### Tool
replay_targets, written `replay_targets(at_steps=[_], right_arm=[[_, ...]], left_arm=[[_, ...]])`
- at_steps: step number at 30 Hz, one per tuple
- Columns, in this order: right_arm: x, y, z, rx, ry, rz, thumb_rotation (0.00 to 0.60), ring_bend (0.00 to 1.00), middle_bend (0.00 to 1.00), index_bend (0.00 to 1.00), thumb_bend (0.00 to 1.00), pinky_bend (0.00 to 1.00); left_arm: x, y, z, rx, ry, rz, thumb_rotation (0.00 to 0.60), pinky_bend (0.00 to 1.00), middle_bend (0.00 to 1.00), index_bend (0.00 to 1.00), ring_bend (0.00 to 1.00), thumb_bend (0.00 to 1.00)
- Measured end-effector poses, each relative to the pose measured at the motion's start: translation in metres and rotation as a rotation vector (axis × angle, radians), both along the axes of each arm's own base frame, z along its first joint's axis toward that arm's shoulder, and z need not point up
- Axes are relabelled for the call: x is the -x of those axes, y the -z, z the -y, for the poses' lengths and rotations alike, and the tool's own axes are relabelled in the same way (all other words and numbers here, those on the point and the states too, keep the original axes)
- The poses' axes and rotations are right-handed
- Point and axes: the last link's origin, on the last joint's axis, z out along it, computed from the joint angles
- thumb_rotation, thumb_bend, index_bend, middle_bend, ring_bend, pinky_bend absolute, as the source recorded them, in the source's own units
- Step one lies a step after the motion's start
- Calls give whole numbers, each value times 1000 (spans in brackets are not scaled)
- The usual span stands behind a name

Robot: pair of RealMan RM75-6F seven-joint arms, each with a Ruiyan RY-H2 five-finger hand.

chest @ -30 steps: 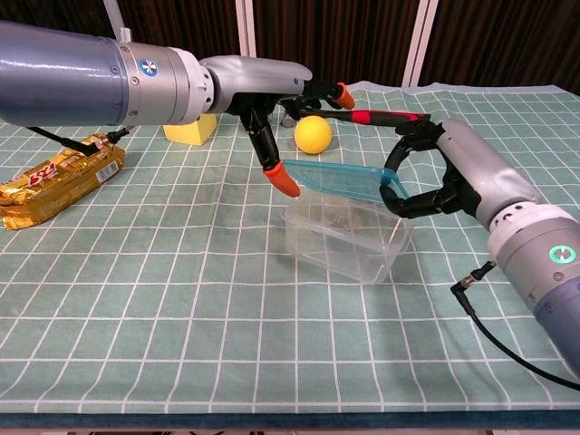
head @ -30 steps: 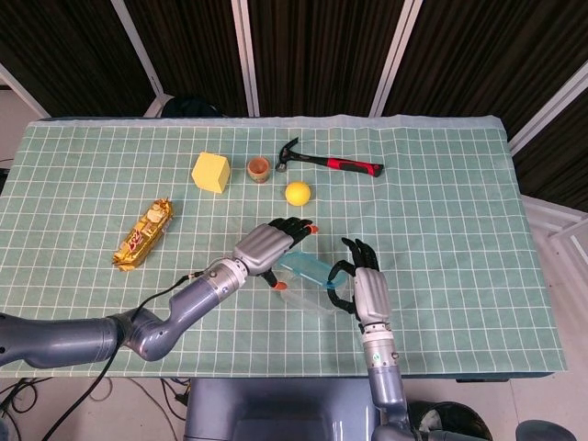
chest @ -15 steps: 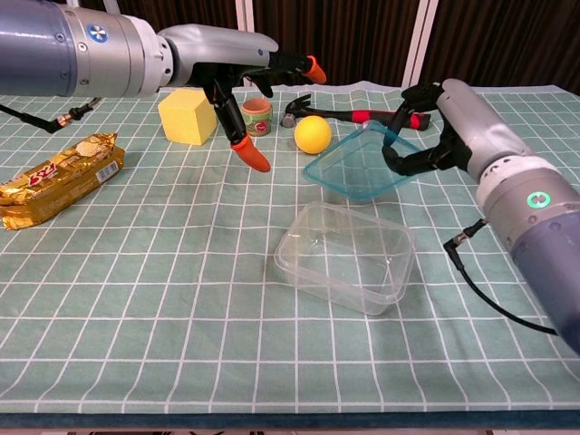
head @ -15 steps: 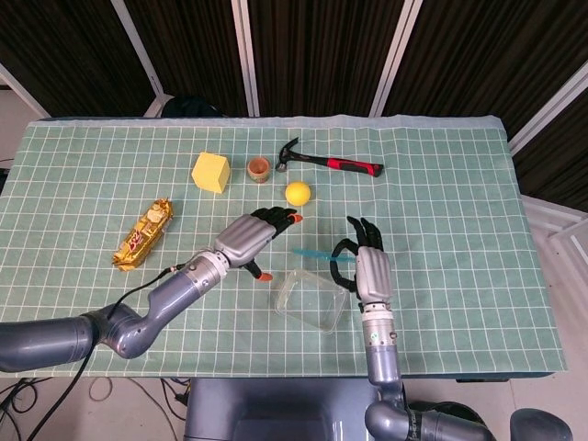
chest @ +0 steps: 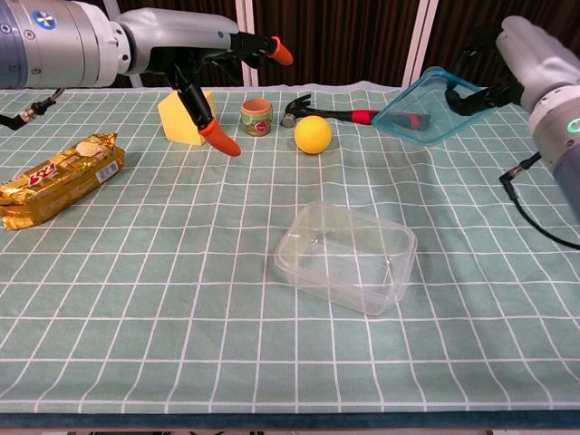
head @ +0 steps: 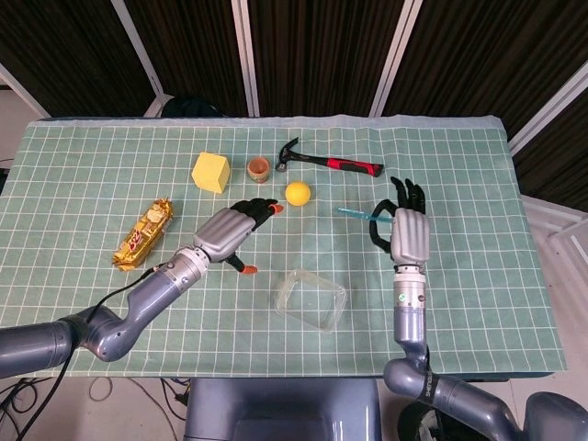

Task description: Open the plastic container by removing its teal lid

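Lid [chest: 424,105] held tilted in my raised right hand [head: 409,231]; left hand [head: 231,231] spread empty, container [chest: 345,256] uncovered between.

This looks like a robot test room, a kind of lab, not a home. The desk [head: 83,156] wears a green cloth with white squares, and dark panels with white bars stand behind it. Odd things that do not go together lie spread out on it: a hammer [head: 326,163], a yellow ball [head: 297,193], a yellow block [head: 209,172], a small pot [head: 259,169] and a gold snack bar [head: 143,234]. Loose cables [head: 37,390] hang under the desk edge.
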Motion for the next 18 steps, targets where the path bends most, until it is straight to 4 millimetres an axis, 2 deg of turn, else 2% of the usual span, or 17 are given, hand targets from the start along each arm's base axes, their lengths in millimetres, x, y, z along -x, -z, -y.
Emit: replay_targets(at_steps=[2, 4, 7, 9, 12, 18], right_arm=[[10, -8, 2, 7, 0, -50, 600, 0, 117, 531, 760, 0], [20, -13, 0, 4, 9, -98, 600, 0, 39, 285, 591, 0], [40, -21, -8, -10, 42, -185, 600, 0, 0, 37, 449, 0], [53, -27, -15, -26, 73, -241, 600, 0, 0, 0, 406, 0], [69, -38, -29, -53, 117, -302, 600, 0, 0, 0, 363, 0], [97, -62, -63, -106, 207, -358, 600, 0, 0, 0, 360, 0]], left_arm=[[4, -1, 2, 1, -5, 4, 600, 118, 0, 0, 0, 0], [8, -1, 5, 5, -14, 9, 600, 118, 0, 0, 0, 0], [16, -3, 9, 4, -26, 16, 600, 118, 0, 0, 0, 0], [22, -4, 12, 0, -29, 15, 600, 117, 0, 0, 0, 0], [35, -9, 20, -8, -41, 15, 600, 117, 0, 0, 0, 0], [68, -25, 38, -24, -82, 15, 600, 117, 0, 0, 0, 0]])
